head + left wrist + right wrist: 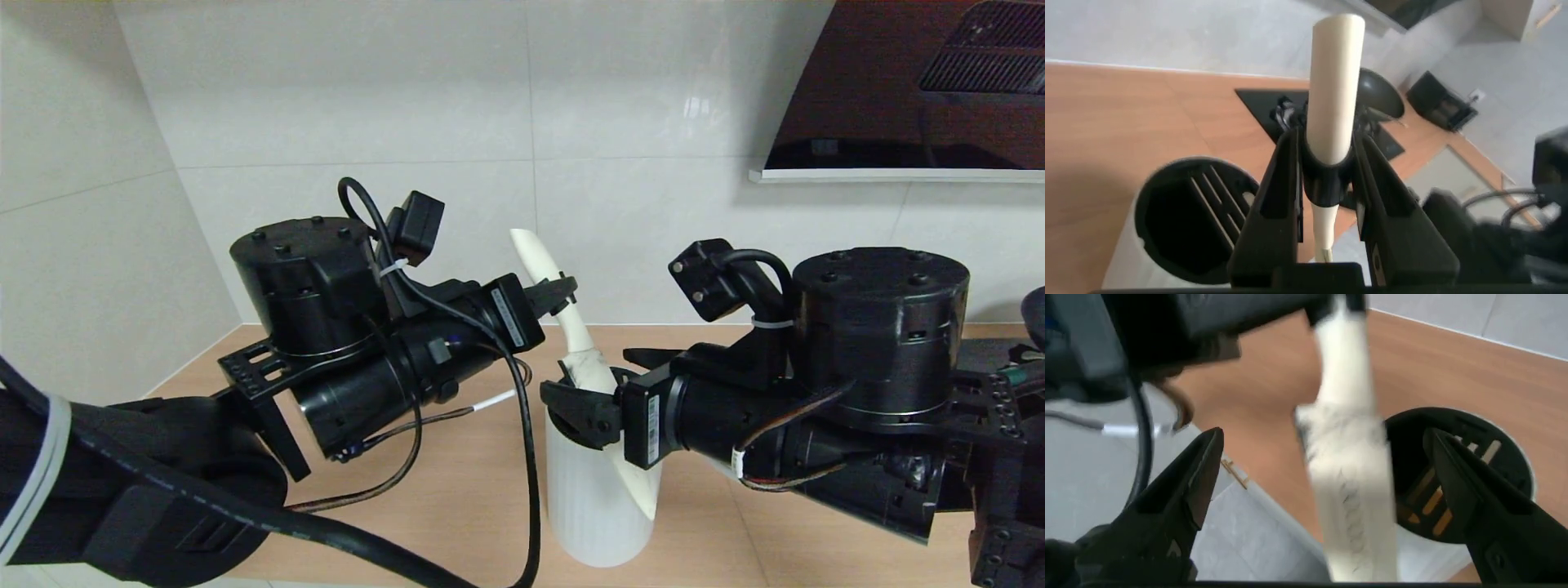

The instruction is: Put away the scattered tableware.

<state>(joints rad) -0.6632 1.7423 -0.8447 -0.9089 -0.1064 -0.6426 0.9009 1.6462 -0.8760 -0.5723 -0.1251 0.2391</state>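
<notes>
Two grippers meet at the holder [596,506]: the left gripper [563,296] clamps a white utensil [571,322] by its handle, near upright, blade end down just beside the holder's mouth. The right gripper [606,384], spread wide, flanks it empty.

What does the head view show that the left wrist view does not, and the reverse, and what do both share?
Head view adds: the open right gripper near the rim of the white holder, and the range hood. Left wrist view adds: the holder's dark top with thin slots in it, and a dark pan farther along the counter. Both: the left gripper shut on a cream-handled utensil beside the holder.
</notes>
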